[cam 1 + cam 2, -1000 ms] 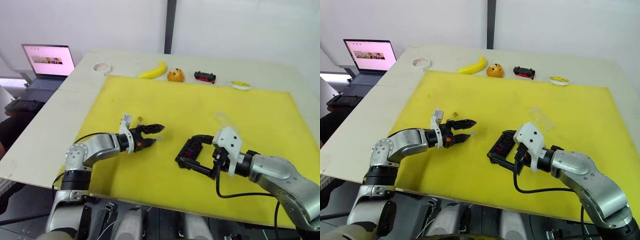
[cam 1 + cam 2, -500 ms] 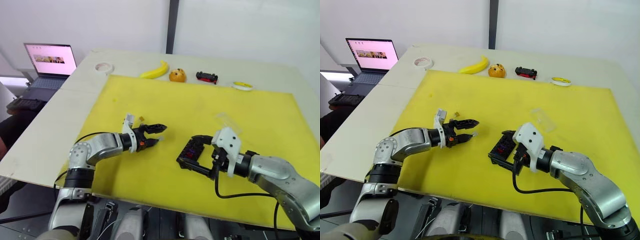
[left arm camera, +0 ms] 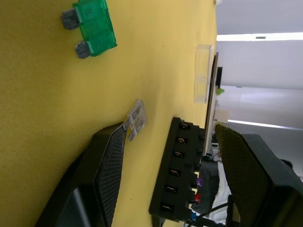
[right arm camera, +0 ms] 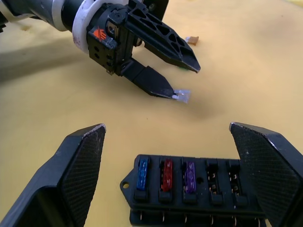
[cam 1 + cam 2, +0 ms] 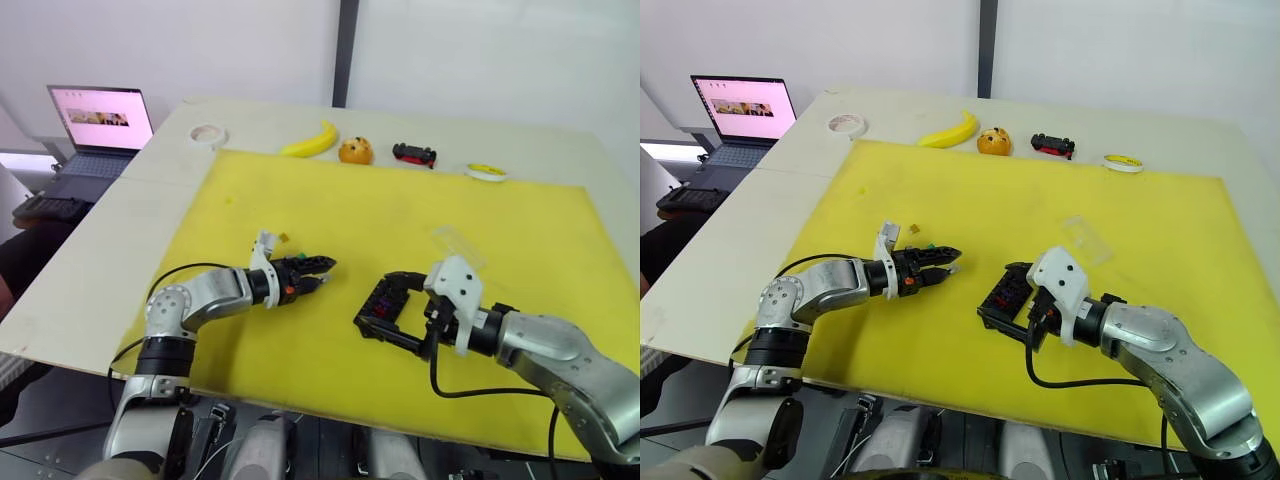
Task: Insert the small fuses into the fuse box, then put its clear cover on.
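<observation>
In the lower middle of the head view, the right gripper (image 4: 170,161) is hovering with jaws spread wide on either side of the fuse box (image 4: 189,187), which is already holding blue, red and purple fuses in three slots; two slots beside them are showing empty. Left of it, the left gripper (image 5: 946,260) has been edging closer over the last second, jaws spread, one tip now touching the pale grey fuse (image 4: 182,96) lying on the yellow mat (image 5: 400,215). A pickup looks imminent. Beyond, the green fuse (image 3: 93,26) and brown-yellow fuse (image 4: 191,40) are waiting loose; the clear cover (image 5: 456,243) is lying further back, on the mat toward the right of the worktop.
</observation>
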Motion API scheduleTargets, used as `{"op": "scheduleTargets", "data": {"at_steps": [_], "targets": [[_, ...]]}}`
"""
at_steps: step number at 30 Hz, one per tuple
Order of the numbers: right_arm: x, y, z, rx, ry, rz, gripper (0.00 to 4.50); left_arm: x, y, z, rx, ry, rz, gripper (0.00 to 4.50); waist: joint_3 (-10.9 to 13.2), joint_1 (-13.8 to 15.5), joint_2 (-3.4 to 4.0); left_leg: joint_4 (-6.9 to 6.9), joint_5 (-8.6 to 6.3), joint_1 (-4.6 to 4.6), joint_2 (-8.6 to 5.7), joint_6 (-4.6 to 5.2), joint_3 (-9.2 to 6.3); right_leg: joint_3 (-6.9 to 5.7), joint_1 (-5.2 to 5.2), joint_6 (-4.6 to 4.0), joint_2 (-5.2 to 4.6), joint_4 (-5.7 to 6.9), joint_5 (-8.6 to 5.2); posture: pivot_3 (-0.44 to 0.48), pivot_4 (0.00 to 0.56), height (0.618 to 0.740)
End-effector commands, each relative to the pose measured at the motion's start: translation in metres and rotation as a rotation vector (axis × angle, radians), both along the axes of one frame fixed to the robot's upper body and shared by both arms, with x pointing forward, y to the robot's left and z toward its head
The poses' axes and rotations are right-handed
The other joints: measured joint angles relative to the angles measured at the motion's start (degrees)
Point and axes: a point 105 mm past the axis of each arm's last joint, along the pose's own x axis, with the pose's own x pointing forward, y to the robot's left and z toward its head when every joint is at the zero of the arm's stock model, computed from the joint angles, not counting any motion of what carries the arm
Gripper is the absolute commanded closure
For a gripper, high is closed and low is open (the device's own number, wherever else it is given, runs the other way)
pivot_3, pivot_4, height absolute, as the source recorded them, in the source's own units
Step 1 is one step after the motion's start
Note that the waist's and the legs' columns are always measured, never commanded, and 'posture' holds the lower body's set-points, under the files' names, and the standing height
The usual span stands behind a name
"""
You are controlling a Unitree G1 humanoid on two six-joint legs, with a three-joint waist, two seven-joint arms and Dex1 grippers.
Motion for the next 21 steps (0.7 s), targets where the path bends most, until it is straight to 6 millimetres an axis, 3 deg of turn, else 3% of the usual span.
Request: {"op": "scheduleTargets", "data": {"at_steps": [1,19,21], "targets": [[0.0016,-0.0014,0.0106,0.017,-0.046,-0.007,0.00,0.0003,-0.0039,-0.0092,0.009,0.028,0.008,1.33,0.00,0.02,0.00,0.00,0.00,0.00,0.00,0.00,0.00,0.00,0.01,0.00,0.00,0.00,0.00,0.000,0.150,0.740],[0.0027,-0.0023,0.0131,0.015,-0.051,-0.009,0.00,0.0038,-0.0101,-0.0103,-0.008,0.025,0.028,1.33,0.00,0.07,0.00,0.00,-0.17,0.00,0.00,0.29,-0.05,-0.03,0.11,0.00,-0.03,-0.15,0.01,0.000,0.150,0.740],[0.0028,-0.0024,0.0135,0.017,-0.051,-0.011,0.00,0.0035,-0.0103,-0.0105,-0.008,0.024,0.027,1.89,0.00,0.07,0.00,0.00,-0.17,0.00,0.00,0.29,-0.06,-0.03,0.12,0.00,-0.03,-0.16,0.01,0.000,0.150,0.740]]}}
